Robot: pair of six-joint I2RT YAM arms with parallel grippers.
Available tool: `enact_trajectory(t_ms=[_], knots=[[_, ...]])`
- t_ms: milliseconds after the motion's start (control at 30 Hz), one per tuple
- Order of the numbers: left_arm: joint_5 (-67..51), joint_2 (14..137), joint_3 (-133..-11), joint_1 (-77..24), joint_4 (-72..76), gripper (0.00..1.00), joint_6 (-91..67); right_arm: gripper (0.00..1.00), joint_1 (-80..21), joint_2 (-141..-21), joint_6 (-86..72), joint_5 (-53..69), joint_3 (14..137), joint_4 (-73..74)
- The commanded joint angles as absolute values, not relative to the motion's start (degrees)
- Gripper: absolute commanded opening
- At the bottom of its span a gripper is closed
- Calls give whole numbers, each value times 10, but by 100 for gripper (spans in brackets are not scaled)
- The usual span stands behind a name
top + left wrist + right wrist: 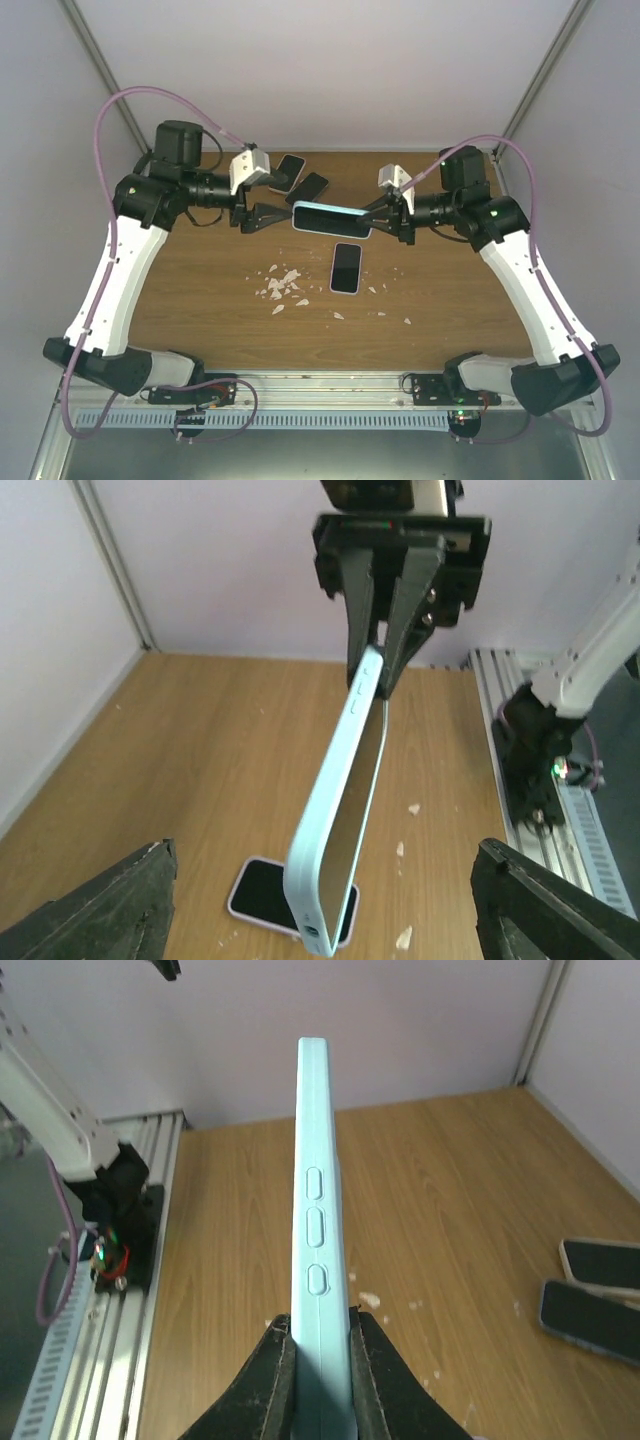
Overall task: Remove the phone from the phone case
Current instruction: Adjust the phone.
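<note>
A wooden table (pixel 200 300) spread beneath both grippers. A pale-rimmed phone (pixel 345 268) lay flat, screen up, below the right gripper (pixel 370 220) and a little nearer the arm bases. Behind the left gripper (pixel 286 214) lay a slim phone (pixel 290 172) with a second phone (pixel 308 187) just beside it. White scraps (pixel 281 285) were scattered below the left gripper, beside the pale-rimmed phone.

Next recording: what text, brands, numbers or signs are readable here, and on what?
None readable. The blue phone case shows only unmarked side buttons; the white-edged phone on the table has a blank dark screen.
</note>
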State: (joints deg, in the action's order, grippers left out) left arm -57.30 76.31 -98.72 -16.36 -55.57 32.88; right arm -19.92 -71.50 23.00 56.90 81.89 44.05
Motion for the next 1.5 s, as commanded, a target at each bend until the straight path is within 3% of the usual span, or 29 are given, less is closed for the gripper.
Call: enact_trajectory(t_ms=[0, 267, 700, 833, 1033, 1067, 1133, 1200, 1267, 1367, 1467], knots=[[-506, 786, -1003, -205, -658, 79, 433, 0, -201, -728, 341, 537, 847, 539], [-323, 802, -982, -323, -644, 71, 459, 0, -218, -738, 382, 497, 856, 584], [-196, 827, -936, -403, -611, 61, 466, 0, -261, -754, 407, 453, 904, 653], [-203, 828, -924, -403, -606, 46, 458, 0, -265, -754, 412, 442, 916, 664], [-252, 788, -883, -402, -554, 12, 442, 1, -265, -766, 399, 454, 944, 683], [-259, 779, -875, -400, -541, 4, 432, 4, -265, -768, 392, 455, 951, 681], [-283, 762, -859, -388, -510, 0, 408, 23, -264, -771, 375, 460, 966, 673], [-323, 752, -852, -365, -487, 0, 382, 53, -261, -770, 344, 466, 978, 650], [-370, 745, -853, -330, -463, 0, 346, 75, -255, -763, 306, 479, 979, 607], [-471, 726, -847, -265, -402, 0, 273, 90, -245, -751, 222, 515, 962, 510], [-547, 693, -813, -228, -312, 0, 195, 92, -233, -746, 131, 550, 939, 395]])
